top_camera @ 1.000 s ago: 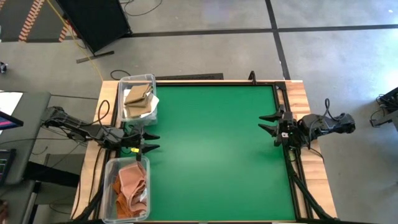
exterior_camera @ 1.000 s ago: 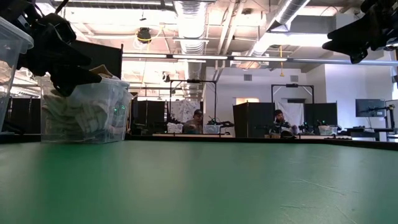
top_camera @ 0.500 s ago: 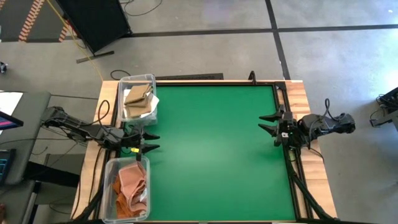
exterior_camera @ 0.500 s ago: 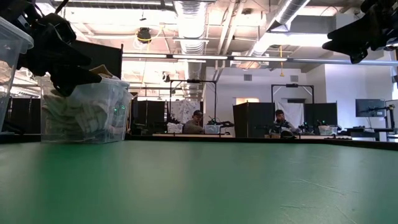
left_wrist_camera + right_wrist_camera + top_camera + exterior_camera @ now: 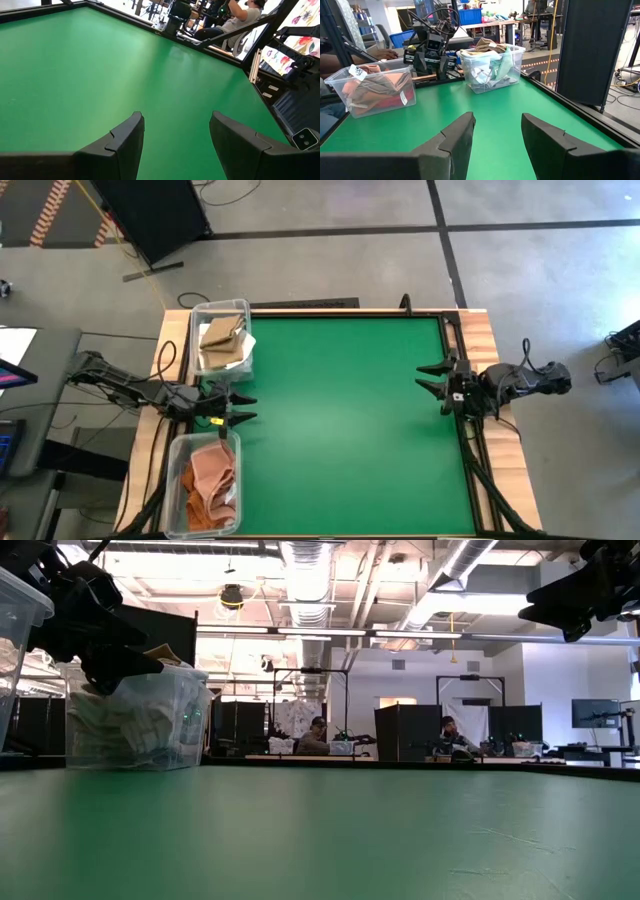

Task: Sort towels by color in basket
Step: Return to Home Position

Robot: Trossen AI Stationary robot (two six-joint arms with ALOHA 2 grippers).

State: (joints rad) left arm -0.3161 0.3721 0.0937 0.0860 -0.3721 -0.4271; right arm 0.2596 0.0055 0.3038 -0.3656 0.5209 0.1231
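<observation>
Two clear bins stand at the table's left edge. The far bin (image 5: 222, 340) holds tan, white and pale green towels (image 5: 490, 60); a tan one lies on top (image 5: 218, 332). The near bin (image 5: 205, 485) holds salmon and rust-orange towels (image 5: 375, 87). My left gripper (image 5: 245, 408) hovers open between the two bins, fingers pointing toward the table's right. My right gripper (image 5: 422, 377) hovers open at the table's right edge, fingers pointing left. Neither holds anything.
The green mat (image 5: 345, 420) stretches bare between the two grippers. Wooden table borders (image 5: 490, 330) and black rails (image 5: 470, 450) frame it. In the low view people sit at desks (image 5: 318, 732) in the room beyond the far edge.
</observation>
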